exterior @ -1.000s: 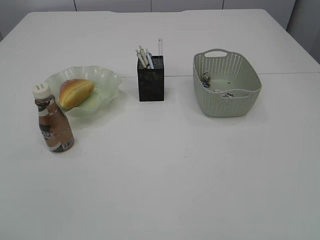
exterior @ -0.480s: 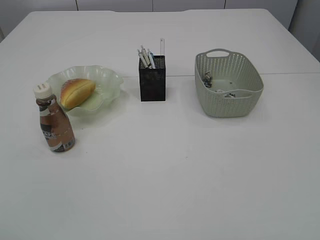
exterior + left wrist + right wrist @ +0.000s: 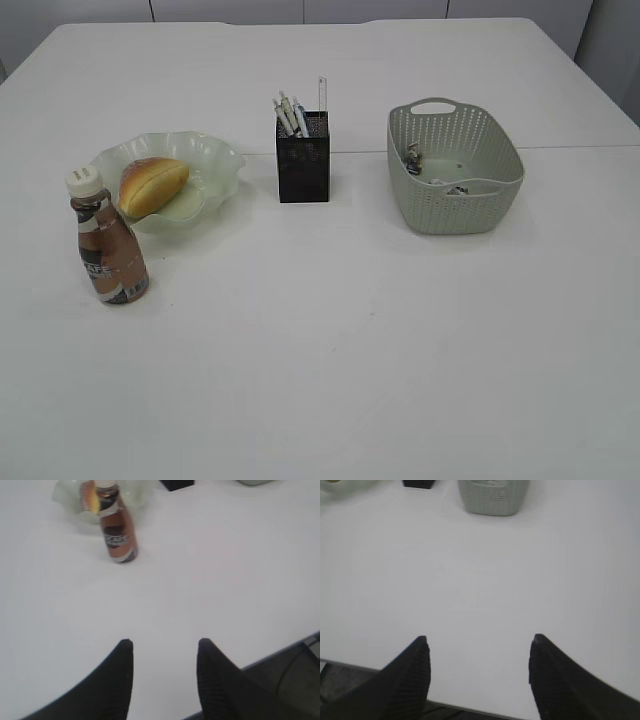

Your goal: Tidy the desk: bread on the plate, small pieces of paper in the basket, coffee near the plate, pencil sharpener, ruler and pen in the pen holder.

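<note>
White table (image 3: 330,330), coffee (image 3: 117,530) well ahead of empty, parted left gripper (image 3: 164,652).

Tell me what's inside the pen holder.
Pens and the clear ruler stick up out of the black pen holder. Its walls hide their lower ends and anything lying at the bottom.

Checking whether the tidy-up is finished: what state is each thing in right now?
bread: lying on the plate
coffee: upright, capped, beside the plate
pen holder: upright, pens and ruler inside
basket: upright, small scraps inside
left gripper: open, empty
right gripper: open, empty
</note>
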`<state>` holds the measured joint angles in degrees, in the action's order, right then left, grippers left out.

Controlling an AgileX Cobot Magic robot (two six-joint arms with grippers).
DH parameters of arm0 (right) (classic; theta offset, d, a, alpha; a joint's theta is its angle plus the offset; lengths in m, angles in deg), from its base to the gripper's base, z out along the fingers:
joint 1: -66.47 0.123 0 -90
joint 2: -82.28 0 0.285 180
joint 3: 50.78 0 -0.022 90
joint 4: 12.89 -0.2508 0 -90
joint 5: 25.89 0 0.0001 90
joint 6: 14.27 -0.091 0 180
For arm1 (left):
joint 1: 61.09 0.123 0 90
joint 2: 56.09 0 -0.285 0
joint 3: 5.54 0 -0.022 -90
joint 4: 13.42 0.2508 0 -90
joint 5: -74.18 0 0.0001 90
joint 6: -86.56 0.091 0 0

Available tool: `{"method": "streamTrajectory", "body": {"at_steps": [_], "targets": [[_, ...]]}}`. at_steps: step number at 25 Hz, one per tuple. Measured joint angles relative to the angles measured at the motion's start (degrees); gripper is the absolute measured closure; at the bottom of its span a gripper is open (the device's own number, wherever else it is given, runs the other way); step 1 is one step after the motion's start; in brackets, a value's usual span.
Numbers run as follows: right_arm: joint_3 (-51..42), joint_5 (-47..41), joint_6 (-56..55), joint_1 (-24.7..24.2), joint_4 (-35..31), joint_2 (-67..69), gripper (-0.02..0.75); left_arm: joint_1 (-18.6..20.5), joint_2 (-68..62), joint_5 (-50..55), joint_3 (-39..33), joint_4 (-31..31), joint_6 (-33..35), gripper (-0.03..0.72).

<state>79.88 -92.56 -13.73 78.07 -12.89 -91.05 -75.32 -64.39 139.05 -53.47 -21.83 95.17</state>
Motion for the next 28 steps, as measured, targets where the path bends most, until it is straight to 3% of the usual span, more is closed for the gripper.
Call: {"method": "streamTrajectory", "body": {"at_steps": [5, 7, 28], "targets": [[0.0, 0.1, 0.0, -10.2, 0.0, 0.0, 0.248, 12.7, 0.0, 0.0, 0.0, 0.0, 0.0, 0.381], [0.0, 0.1, 0.0, -11.6, 0.0, 0.0, 0.248, 14.9, 0.0, 0.0, 0.0, 0.0, 0.0, 0.381], [0.0, 0.1, 0.0, -11.8, 2.4, 0.0, 0.248, 15.5, 0.0, -0.1, 0.0, 0.6, -0.1, 0.381]]}}
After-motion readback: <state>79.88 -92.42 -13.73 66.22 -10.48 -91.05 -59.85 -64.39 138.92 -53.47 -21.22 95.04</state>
